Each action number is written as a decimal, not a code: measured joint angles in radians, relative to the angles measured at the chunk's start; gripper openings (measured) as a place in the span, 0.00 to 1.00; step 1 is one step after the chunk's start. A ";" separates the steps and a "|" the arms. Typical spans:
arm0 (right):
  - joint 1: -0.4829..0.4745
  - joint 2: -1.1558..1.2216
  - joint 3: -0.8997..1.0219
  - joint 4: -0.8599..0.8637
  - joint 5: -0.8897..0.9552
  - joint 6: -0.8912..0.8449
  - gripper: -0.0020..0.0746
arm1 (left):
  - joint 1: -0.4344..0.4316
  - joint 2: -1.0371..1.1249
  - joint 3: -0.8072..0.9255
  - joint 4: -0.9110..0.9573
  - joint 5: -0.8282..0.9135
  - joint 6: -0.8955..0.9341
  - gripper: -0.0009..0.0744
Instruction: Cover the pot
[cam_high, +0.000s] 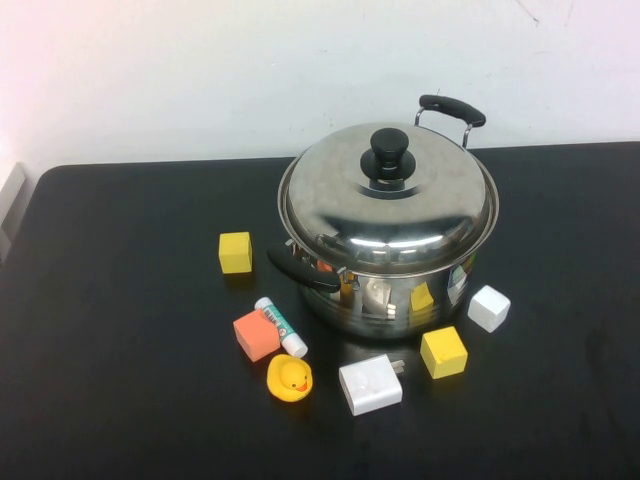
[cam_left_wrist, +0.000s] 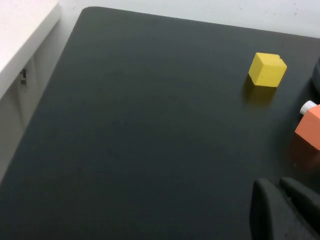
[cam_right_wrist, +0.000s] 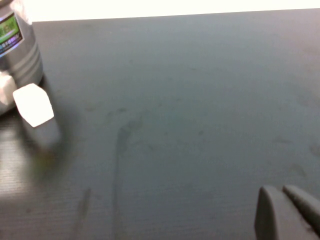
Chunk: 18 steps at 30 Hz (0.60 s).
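Note:
The shiny steel pot (cam_high: 385, 295) with two black side handles stands at the table's middle back. A domed steel lid (cam_high: 390, 205) with a black knob (cam_high: 389, 157) sits on top of it. Neither arm shows in the high view. My left gripper (cam_left_wrist: 281, 187) is shut and empty, low over the bare black table left of the pot. My right gripper (cam_right_wrist: 279, 192) is shut and empty over bare table right of the pot. A bit of the pot's wall (cam_right_wrist: 20, 55) shows in the right wrist view.
Around the pot lie a yellow block (cam_high: 235, 252), an orange block (cam_high: 256, 335), a white tube (cam_high: 281, 326), a yellow duck (cam_high: 290, 378), a white charger (cam_high: 370, 385), another yellow block (cam_high: 443, 352) and a white block (cam_high: 489, 308). The table's left edge meets a white ledge (cam_left_wrist: 20, 35).

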 joint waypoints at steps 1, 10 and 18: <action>0.000 0.000 0.000 0.000 0.000 0.000 0.02 | 0.000 0.000 0.000 0.002 0.000 0.000 0.01; 0.000 0.000 0.000 0.000 0.000 0.000 0.02 | 0.000 0.000 0.000 0.002 0.000 0.010 0.01; 0.000 0.000 0.000 0.000 0.000 0.000 0.02 | 0.000 0.000 0.000 0.002 0.000 0.015 0.01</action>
